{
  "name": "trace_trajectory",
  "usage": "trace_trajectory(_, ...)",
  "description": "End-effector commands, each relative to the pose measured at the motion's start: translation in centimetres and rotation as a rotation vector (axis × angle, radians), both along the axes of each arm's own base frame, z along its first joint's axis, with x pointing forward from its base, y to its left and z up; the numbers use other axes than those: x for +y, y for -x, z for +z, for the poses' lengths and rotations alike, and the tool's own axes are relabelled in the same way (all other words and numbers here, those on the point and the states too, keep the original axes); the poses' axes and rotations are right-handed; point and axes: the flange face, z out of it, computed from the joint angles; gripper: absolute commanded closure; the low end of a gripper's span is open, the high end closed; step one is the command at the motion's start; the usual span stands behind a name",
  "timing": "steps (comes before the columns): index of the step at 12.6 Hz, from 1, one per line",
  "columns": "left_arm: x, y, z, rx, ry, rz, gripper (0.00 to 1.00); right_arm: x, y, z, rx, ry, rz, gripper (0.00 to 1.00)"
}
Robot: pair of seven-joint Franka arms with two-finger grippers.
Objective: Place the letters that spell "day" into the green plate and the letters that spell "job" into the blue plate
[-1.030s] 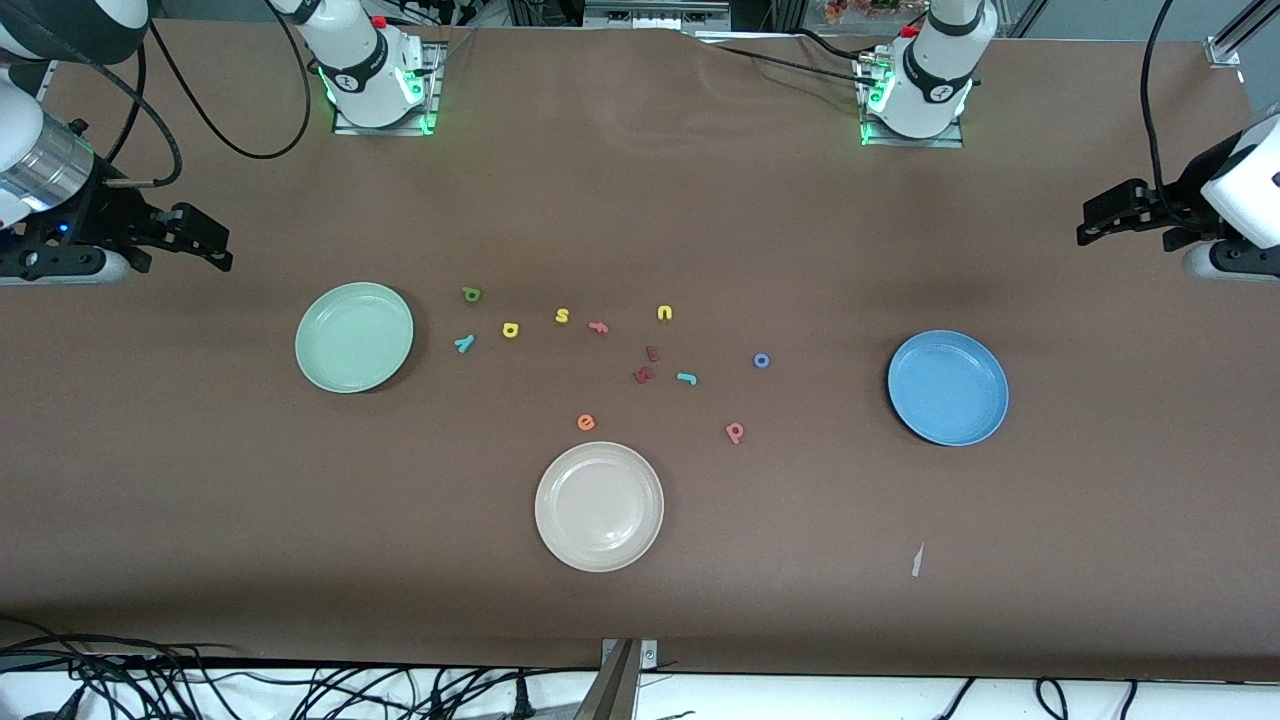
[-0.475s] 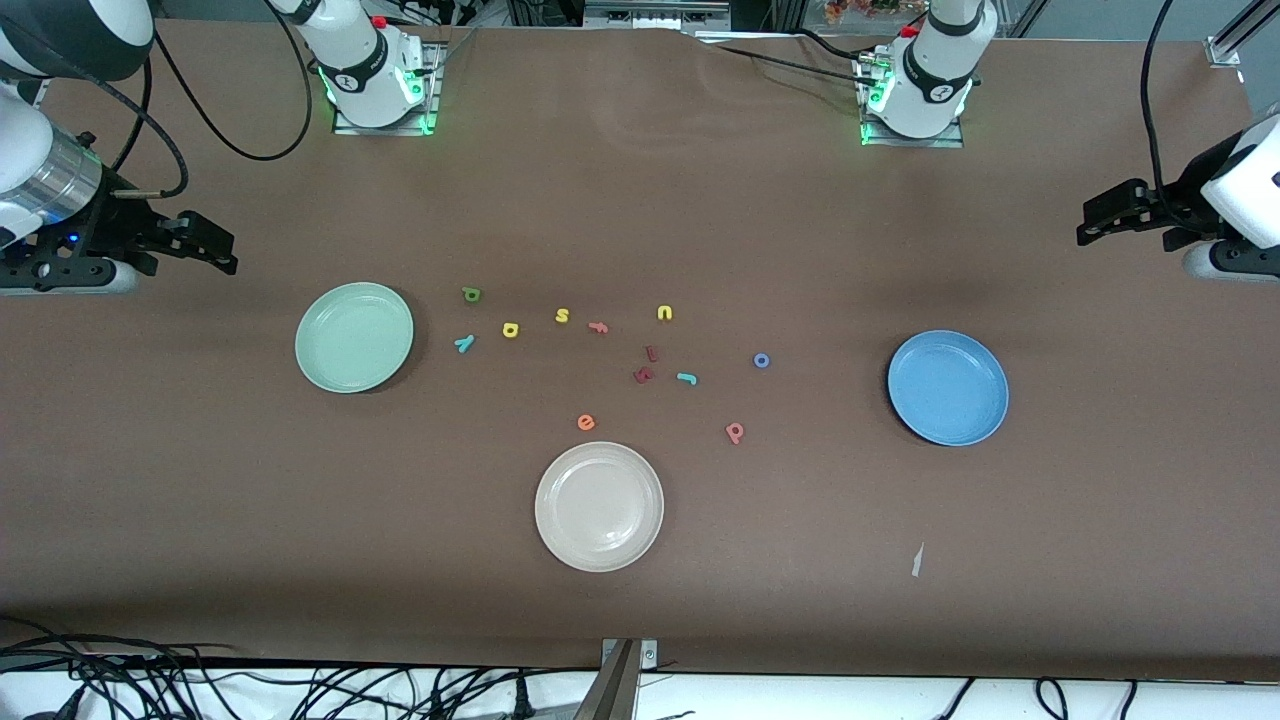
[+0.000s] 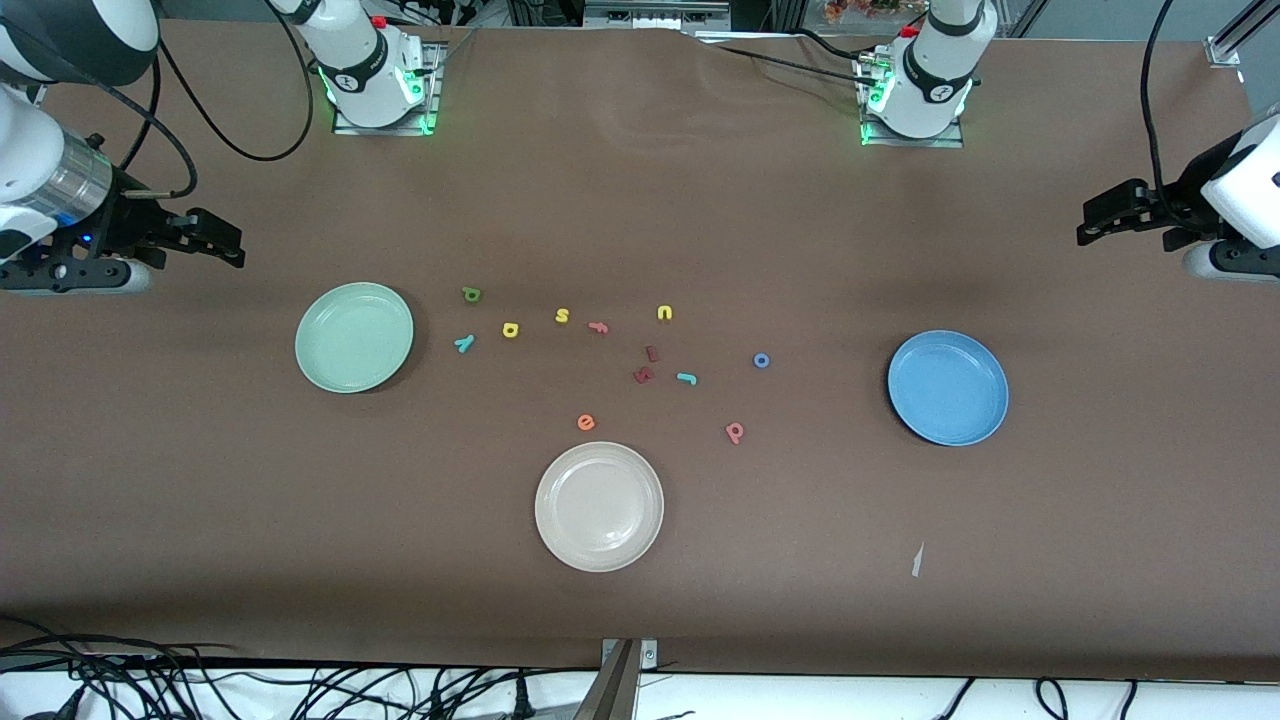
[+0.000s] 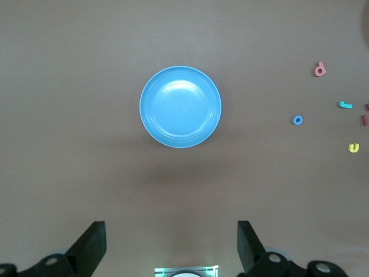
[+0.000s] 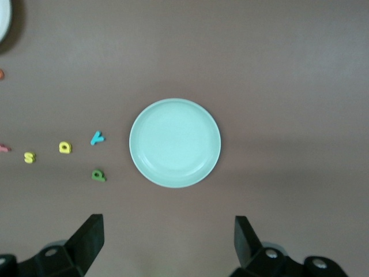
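Light falls evenly and fairly brightly from overhead across the brown table (image 3: 640, 620). Soft, short shadows hug the rim of the green plate (image 3: 354, 337), the blue plate (image 3: 947, 387) and the cream-white plate (image 3: 599, 506). A faint sheen shows inside the blue plate in the left wrist view, with a broad dim shadow band on the table below it. The foam letters stay crisp. Green lamps glow at both arm bases. No marked blur or edge bending shows.

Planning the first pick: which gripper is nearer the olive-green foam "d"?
Right. The right gripper, fingers open, hangs past the pale mint-green plate at its own end; the olive-green foam "d" lies beside that plate. The left gripper waits past the blue plate.
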Motion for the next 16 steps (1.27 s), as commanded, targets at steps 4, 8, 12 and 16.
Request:
trace_trajectory(4, -0.5, -1.8, -1.7, 0.027, -0.004, -0.013, 0.0, 7.8, -1.1, -7.9, 0.167, 0.047, -0.022, 0.0)
trace_trajectory(8, -1.5, -4.4, -5.8, 0.036, 0.031, -0.015, 0.0, 17.1, -0.8, -15.0, 0.117, 0.138, -0.3, 0.0)
trace_trajectory(12, -1.7, -7.6, -13.2, 0.087, 0.029, -0.021, 0.0, 19.6, -1.0, -20.4, 0.079, 0.17, -0.584, 0.0)
trace_trajectory(16, -11.1, -9.6, -19.8, 0.064, 0.036, -0.124, 0.0, 21.0, 2.7, -27.6, -0.011, 0.118, -0.687, 0.03)
